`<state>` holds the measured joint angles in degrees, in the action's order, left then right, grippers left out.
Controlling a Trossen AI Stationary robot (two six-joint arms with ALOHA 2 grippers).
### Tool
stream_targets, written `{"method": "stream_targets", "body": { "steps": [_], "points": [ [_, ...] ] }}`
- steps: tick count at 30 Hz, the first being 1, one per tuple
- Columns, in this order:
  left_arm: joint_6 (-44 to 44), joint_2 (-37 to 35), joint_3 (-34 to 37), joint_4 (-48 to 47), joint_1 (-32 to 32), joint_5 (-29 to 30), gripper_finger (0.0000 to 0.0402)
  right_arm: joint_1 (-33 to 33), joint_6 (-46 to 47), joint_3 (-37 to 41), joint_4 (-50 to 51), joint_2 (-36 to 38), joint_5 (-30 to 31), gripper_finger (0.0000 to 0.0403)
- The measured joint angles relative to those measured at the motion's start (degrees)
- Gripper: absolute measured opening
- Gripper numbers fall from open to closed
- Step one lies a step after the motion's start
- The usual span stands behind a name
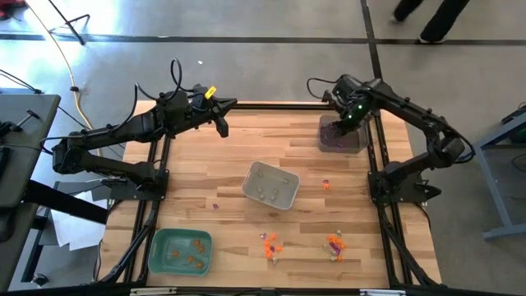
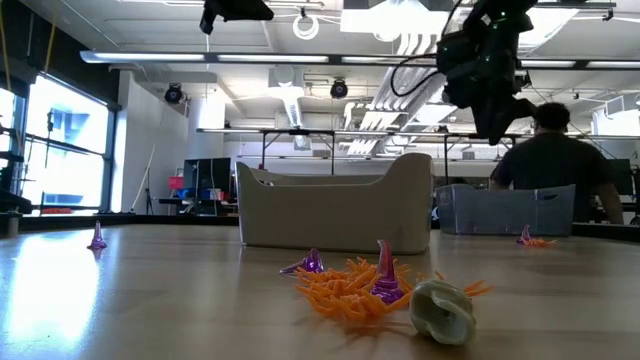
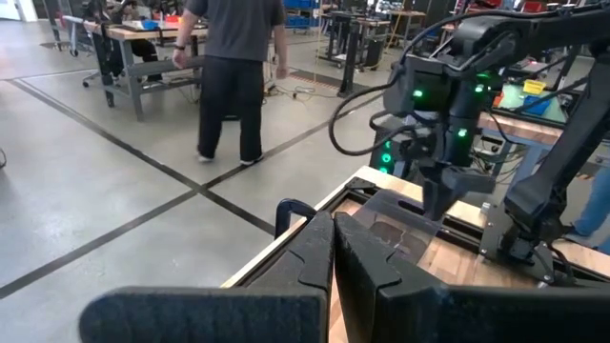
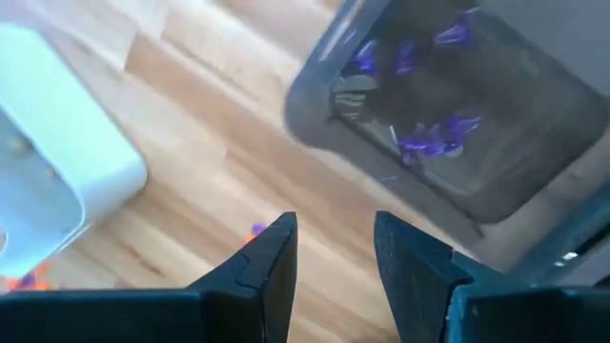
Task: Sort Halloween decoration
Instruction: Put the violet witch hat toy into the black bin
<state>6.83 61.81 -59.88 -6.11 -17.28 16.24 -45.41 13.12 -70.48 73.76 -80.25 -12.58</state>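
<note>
The Halloween trinkets are tiny orange, purple and pale pieces. Loose ones lie on the table near its front edge: an orange cluster [image 1: 269, 245], another [image 1: 334, 243], and a small one [image 1: 326, 184]. In the low view, an orange heap [image 2: 350, 285] carries a purple cone [image 2: 386, 275], with a pale piece [image 2: 445, 310] beside it. Several purple trinkets [image 4: 429, 143] lie in the dark tray [image 1: 341, 138]. My right gripper [image 4: 335, 243] hovers open and empty above that tray's near edge. My left gripper [image 1: 223, 122] is shut, raised near the table's far left.
A pale grey tray [image 1: 271, 185] sits mid-table holding a few pale pieces. A green tray [image 1: 181, 251] at the near left holds orange ones. A stray purple piece [image 1: 216, 205] lies on the wood. A person [image 2: 555, 165] sits beyond the table; another [image 3: 233, 76] walks on the floor.
</note>
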Motion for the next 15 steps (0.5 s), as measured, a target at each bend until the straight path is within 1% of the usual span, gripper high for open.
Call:
{"method": "stream_targets", "body": {
  "steps": [4, 8, 12, 15],
  "points": [
    [0.82, -0.01, 0.00, -0.02, 0.00, -0.01, 0.0000, 5.88, 3.11, 0.65, 1.49, 0.01, -0.13, 0.0137],
    [1.55, -0.01, 0.00, -0.07, 0.00, -0.18, 0.0000, 13.31, 6.97, 4.09, 1.18, 0.00, -0.12, 0.0137],
    [1.57, -0.01, 0.00, -0.07, 0.00, -0.59, 0.0000, 19.61, 12.23, 9.97, -4.23, 0.00, 0.09, 0.0137],
    [1.57, -0.01, 0.00, -0.07, 0.00, -0.67, 0.0000, 23.13, 17.68, 14.78, -10.47, 0.00, 0.13, 0.0137]
  ]
}}
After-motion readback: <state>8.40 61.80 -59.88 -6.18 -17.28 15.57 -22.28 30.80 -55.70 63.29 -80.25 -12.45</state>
